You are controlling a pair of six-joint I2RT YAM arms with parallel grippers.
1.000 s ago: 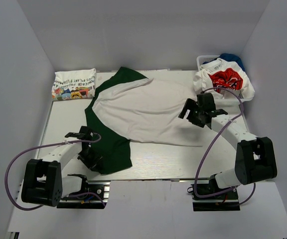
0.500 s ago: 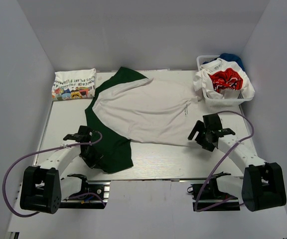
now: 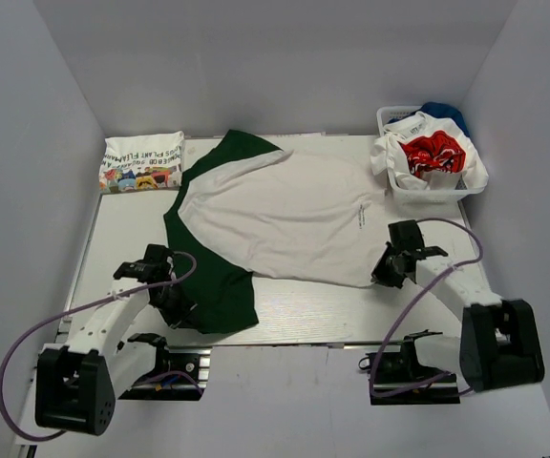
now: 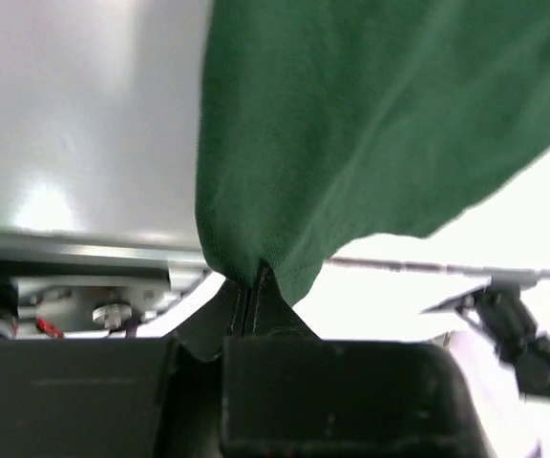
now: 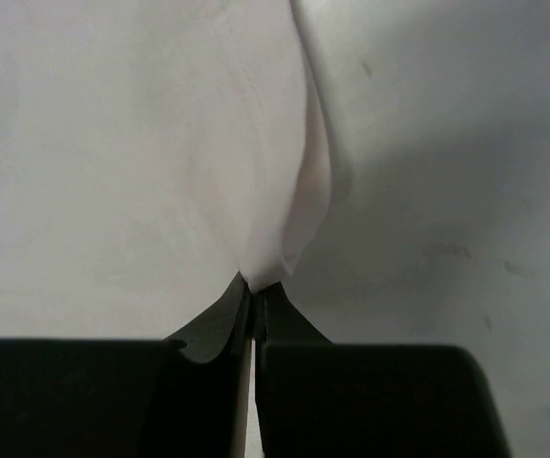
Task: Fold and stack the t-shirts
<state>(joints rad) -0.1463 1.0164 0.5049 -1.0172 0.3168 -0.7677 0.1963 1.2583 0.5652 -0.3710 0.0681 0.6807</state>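
Note:
A white t-shirt with dark green sleeves [image 3: 275, 215] lies spread across the middle of the table. My left gripper [image 3: 181, 303] is shut on the near green sleeve [image 4: 351, 124], pinching its hem at the table's front edge. At the shirt's near right corner my right gripper [image 3: 382, 271] is shut on the white hem [image 5: 285, 219]. A folded t-shirt with a colourful print [image 3: 142, 160] lies at the back left. More t-shirts, one red-printed [image 3: 432, 153], fill the basket at the back right.
The white mesh basket [image 3: 426, 194] stands at the back right corner. Bare table [image 3: 122, 229] shows to the left of the shirt and along the front edge [image 3: 323, 310]. White walls close in on three sides.
The right arm swung down from the shirt's right side to its near right corner and closed on the hem. The left gripper closed on the green sleeve.

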